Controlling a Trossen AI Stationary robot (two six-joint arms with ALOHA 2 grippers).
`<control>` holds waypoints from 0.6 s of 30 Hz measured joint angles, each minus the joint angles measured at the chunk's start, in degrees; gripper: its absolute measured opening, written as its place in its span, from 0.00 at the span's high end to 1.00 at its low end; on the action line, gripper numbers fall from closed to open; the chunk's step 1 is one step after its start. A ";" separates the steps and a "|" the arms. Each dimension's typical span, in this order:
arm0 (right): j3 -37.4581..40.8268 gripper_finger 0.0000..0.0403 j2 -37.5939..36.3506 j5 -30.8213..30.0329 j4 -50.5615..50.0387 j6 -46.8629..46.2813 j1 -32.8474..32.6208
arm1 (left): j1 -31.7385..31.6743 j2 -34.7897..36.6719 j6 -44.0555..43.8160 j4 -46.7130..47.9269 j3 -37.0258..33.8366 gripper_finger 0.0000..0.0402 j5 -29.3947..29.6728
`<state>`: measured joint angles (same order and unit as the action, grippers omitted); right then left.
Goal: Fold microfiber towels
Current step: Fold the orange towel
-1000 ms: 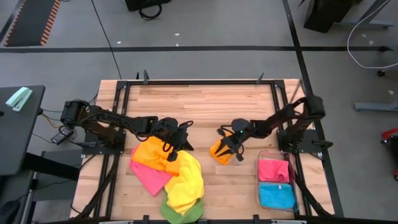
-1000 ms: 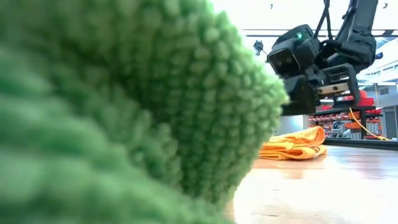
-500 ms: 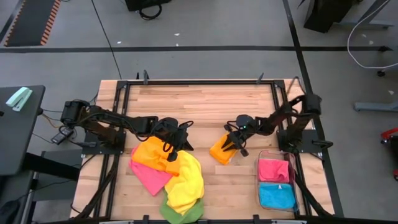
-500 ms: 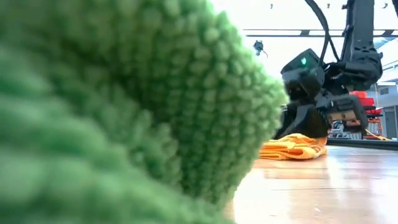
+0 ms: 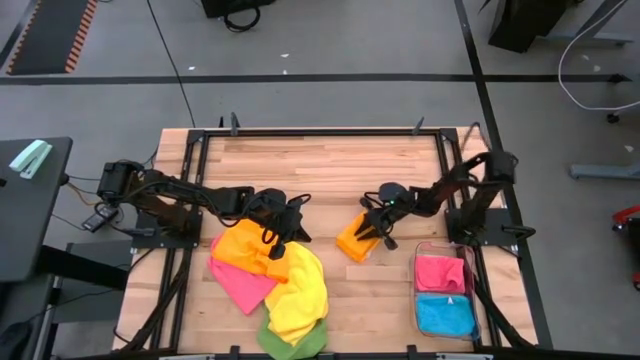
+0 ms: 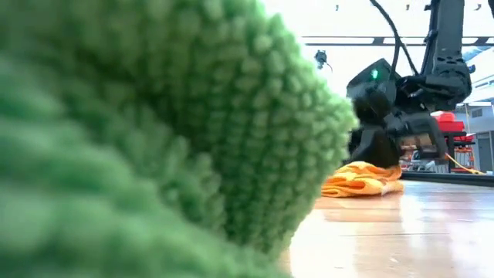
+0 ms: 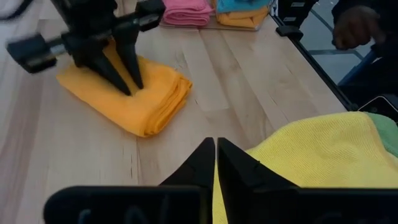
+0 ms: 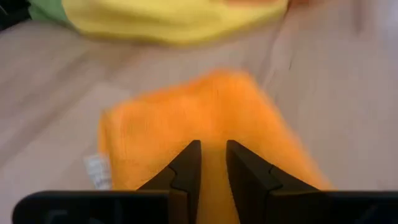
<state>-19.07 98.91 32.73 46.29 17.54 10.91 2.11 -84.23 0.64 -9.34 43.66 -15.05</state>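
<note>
right gripper (image 5: 371, 233) is down on the folded orange towel (image 5: 357, 243) mid-table, fingertips (image 7: 132, 79) pressing into its top; fingers sit a small gap apart with nothing between them, so it's pushing the cloth, not pinching it; my read: flattening the fold, or bracing to shove the bundle toward the clear bin (image 5: 445, 331) just beside it on the right edge; bin already holds a folded pink towel (image 5: 440, 272) and a blue towel (image 5: 445, 315), so that's where finished ones go; left gripper (image 5: 283, 240) waits at the unfolded pile, fingers together, empty, parked above the yellow towel (image 5: 298, 290); probably staged there to grab the next one; pile is an orange cloth (image 5: 245, 247) on top, a pink one (image 5: 240, 285) under it, yellow, then a green towel (image 5: 290, 343) hanging at the near table edge, right against the low camera; a person's hand (image 7: 356, 25) shows beyond the table, clear of the arms.
</note>
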 joint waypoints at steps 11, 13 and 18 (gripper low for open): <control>-0.11 0.79 -11.37 -9.12 -12.41 3.27 -1.75 | -0.01 0.00 0.05 0.36 0.00 0.95 0.00; -0.13 0.79 -11.36 -7.68 -12.08 4.09 -0.46 | -0.07 0.00 0.72 0.30 0.00 0.94 0.00; -0.15 0.79 -6.63 -5.16 -11.80 5.06 4.12 | -0.07 0.00 1.53 0.32 0.00 0.94 0.00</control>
<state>-19.22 92.28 27.57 34.49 22.60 15.03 2.04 -84.23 2.17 -9.02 43.66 -15.05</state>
